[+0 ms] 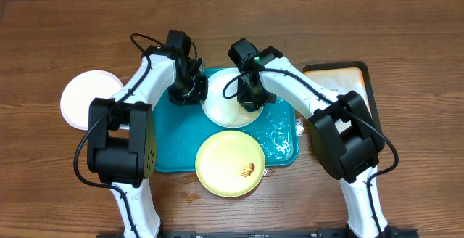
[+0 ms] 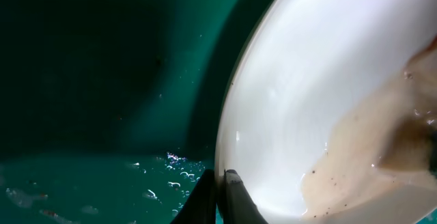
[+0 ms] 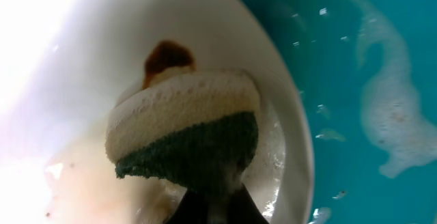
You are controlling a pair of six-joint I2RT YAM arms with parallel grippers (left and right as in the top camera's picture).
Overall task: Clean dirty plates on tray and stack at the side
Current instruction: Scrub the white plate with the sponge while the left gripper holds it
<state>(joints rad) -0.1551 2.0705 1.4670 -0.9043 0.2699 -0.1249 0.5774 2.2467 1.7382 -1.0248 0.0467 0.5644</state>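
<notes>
Currently the left jaws pinch the rim of the round white plate (image 1: 225,113) on the wet teal-blue rectangular plastic tray (image 1: 170,147), while the right jaws hold a white-and-dark-green sponge (image 3: 184,121) against its face; scrub firmly across the brown smear (image 3: 167,57) with the rim grip steady. Both wrist views show that smear; only the overhead view shows the smeared pale yellow-green plate (image 1: 225,158) and a second white plate (image 1: 83,100) on the wooden bench (image 1: 65,27).

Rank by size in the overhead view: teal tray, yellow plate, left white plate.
1. Teal tray.
2. Yellow plate and left white plate: alike, the white one partly behind an arm, so unranked.
</notes>
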